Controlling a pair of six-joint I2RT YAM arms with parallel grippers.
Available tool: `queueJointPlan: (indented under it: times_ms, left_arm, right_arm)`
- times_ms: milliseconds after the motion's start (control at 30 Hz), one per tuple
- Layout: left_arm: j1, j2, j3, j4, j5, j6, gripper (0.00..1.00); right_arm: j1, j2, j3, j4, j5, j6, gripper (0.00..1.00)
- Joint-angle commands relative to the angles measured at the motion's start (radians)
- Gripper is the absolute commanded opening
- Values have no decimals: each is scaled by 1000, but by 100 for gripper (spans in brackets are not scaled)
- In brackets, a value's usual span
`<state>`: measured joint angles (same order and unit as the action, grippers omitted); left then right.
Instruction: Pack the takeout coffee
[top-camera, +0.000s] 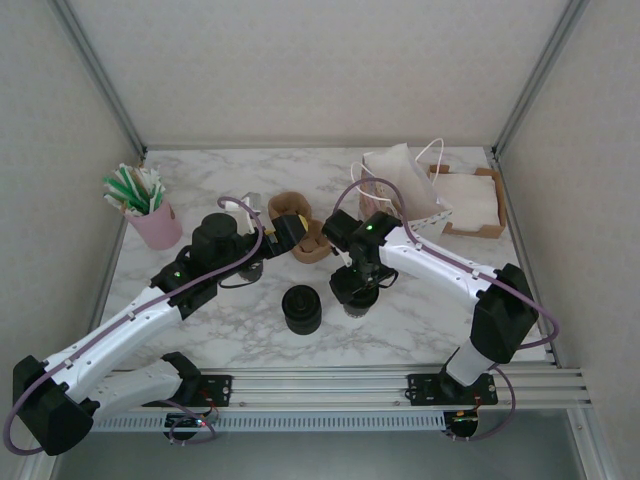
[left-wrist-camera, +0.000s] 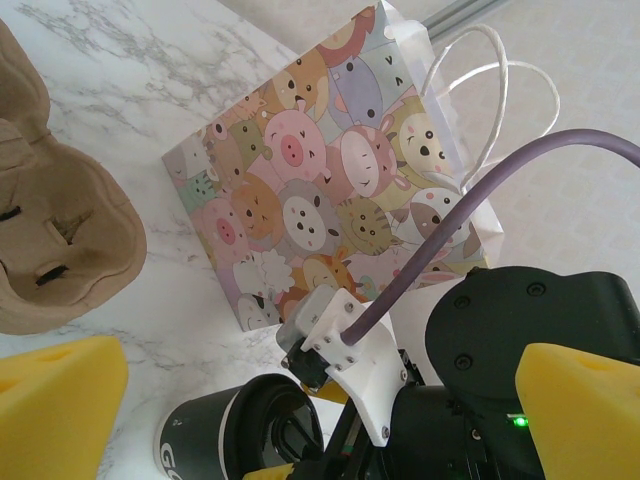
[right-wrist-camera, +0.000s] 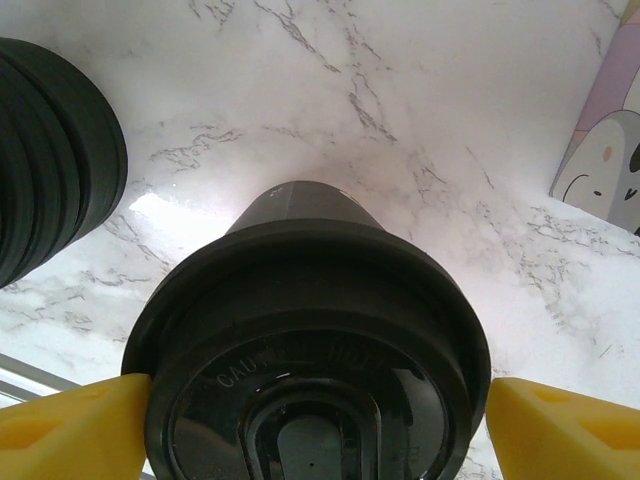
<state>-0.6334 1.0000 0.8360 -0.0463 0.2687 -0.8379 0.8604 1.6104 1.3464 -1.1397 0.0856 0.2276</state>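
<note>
Right wrist view looks straight down on the takeout coffee (right-wrist-camera: 310, 340) — a small paper cup with a round black plastic lid and a dark body — standing upright on the white marble table (right-wrist-camera: 300, 90). The two yellow foam pads (right-wrist-camera: 70, 430) of the right end effector (top-camera: 357, 290) meet the rim of the lid, one at each side, so it is clamped on the takeout coffee. Just to the left stands a stack of black plastic lids (top-camera: 302, 308), apart from it. From the top camera the takeout coffee is near the middle of the table, on the near side of a brown moulded-pulp cup carrier (top-camera: 312, 250) and a paper bag printed with cartoon animals (left-wrist-camera: 330, 190). The left end effector (top-camera: 288, 232) hovers by the carrier with its yellow fingers (left-wrist-camera: 55, 400) wide apart, holding nothing. A pink cup of green and white straws (top-camera: 152, 222) stands at the far left — a cardboard box of white napkins (top-camera: 470, 200) at the far right.
</note>
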Motion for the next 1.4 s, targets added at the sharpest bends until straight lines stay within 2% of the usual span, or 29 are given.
queueJointPlan:
  times_ms: [0,333,700,1067,1167,1367]
  left_arm:
    - [-9,-7,23,11,-3,11,100]
    - [-9,-1,25,14,-3,13,100]
    - [-9,3,28,17,0,14,100]
    - [-9,2,24,17,-2,13,100]
    - [-9,0,25,17,-3,15,100]
    - [-9,3,26,19,-3,16,100]
  right_arm:
    - [-6,-20,9,9,6,6,86]
    - [-6,-9,9,18,-14,3,87]
    - [-7,1,-9,26,-3,6,80]
    - [-6,9,-26,31,-1,9,80]
    - [-5,9,-24,32,-4,9,74]
    - [-1,2,-15,16,-1,14,70]
